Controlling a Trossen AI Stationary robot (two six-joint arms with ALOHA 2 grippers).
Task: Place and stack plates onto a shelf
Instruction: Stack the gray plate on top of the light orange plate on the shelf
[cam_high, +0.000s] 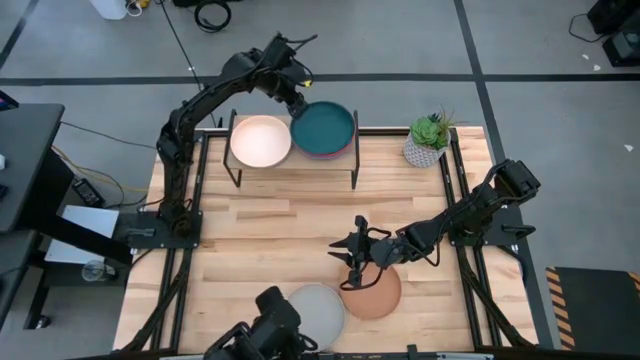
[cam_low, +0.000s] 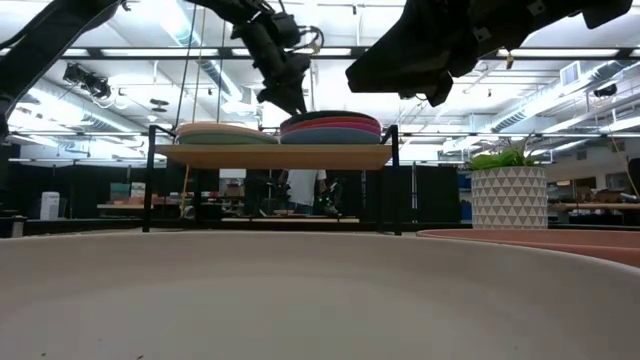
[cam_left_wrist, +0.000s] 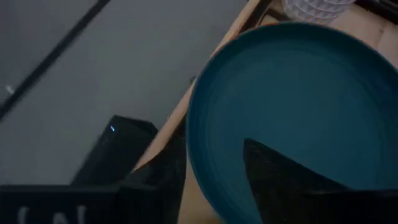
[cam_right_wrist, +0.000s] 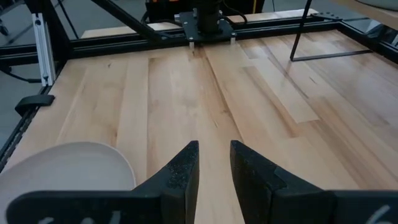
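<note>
The shelf stands at the table's far edge. On its left half lies the cream plate. On its right half is a stack with the dark teal plate on top and a magenta rim below it; the low view shows the stack lying flat. My left gripper is at the teal plate's far-left rim, opening around it. My right gripper hovers open, holding nothing, over the table beside the salmon plate. The grey plate lies at the near edge. My left gripper has let go of the dark teal plate, its open fingers astride the rim, on the plate's far-left side. One finger lies over the plate's inner face and the other stands outside the rim. It reaches in slanting down from the far left. The plate lies flat on the stack.
A potted plant in a white pot stands at the far right, beside the shelf. Black frame rails run along the table's sides. Bare wood lies between the shelf and the near plates.
</note>
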